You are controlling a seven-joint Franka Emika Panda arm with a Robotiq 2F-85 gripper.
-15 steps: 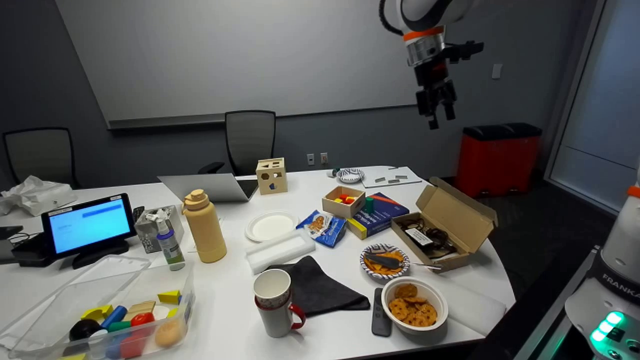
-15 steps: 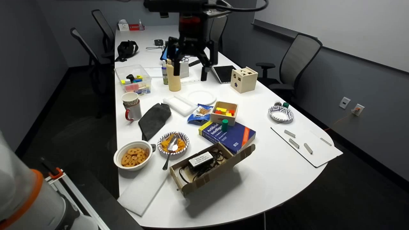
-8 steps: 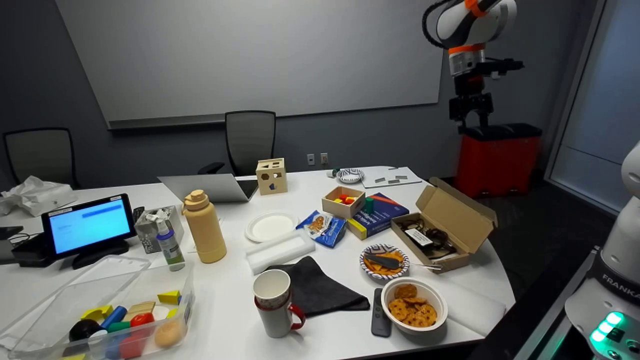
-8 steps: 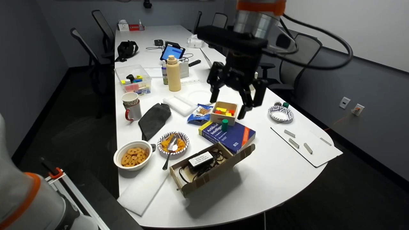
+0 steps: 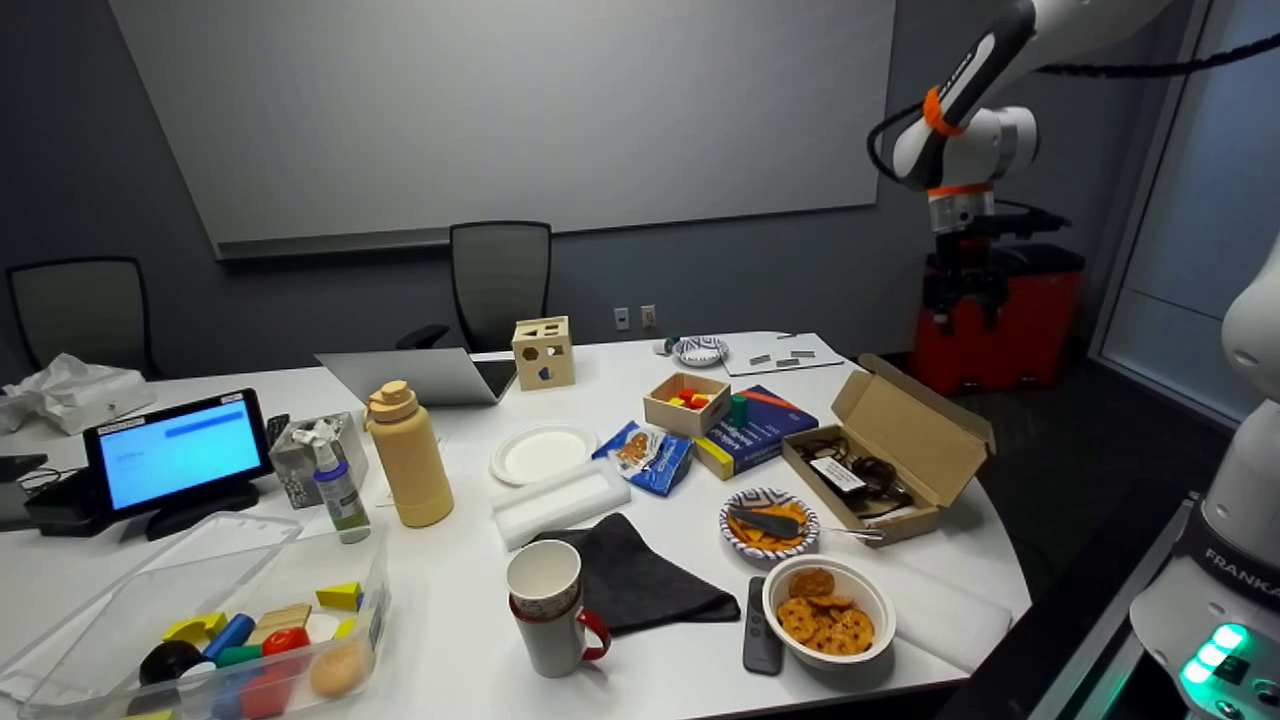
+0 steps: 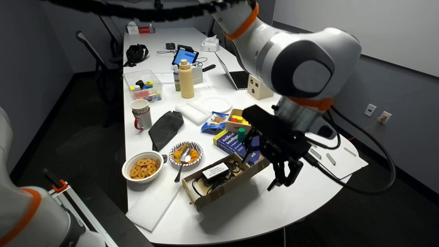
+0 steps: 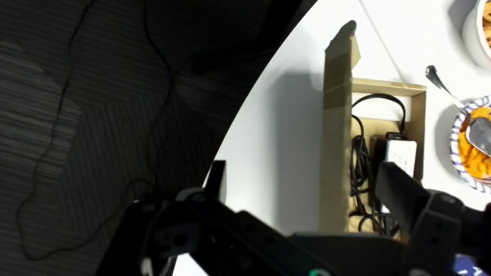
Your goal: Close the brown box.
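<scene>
Gripper [image 7: 303,184]: one, spread wide. Brown box [image 5: 908,523]: one (flap [image 5: 915,428] up). Patterned bowls [image 5: 700,352]: two.

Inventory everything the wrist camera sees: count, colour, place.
Brown box: 1, tan, right of centre, lid raised
Power adapter: 1, black, white-labelled, inside the box
Cables: uncountable, black, inside the box
Patterned bowl: 1, blue and white, right edge
Food: uncountable, orange, in that bowl
Spoon: 1, grey, leaning in that bowl
White bowl: 1, white, upper-right corner
Snacks: several, brown, in the white bowl
Slab: 1, white, past the box's top end
Book: 1, blue, bottom-right corner, partly hidden
Table: 1, white, beneath
Floor: 1, dark grey, left
Cord: at least 1, black, floor
Hand: 1, black, bottom, open
</scene>
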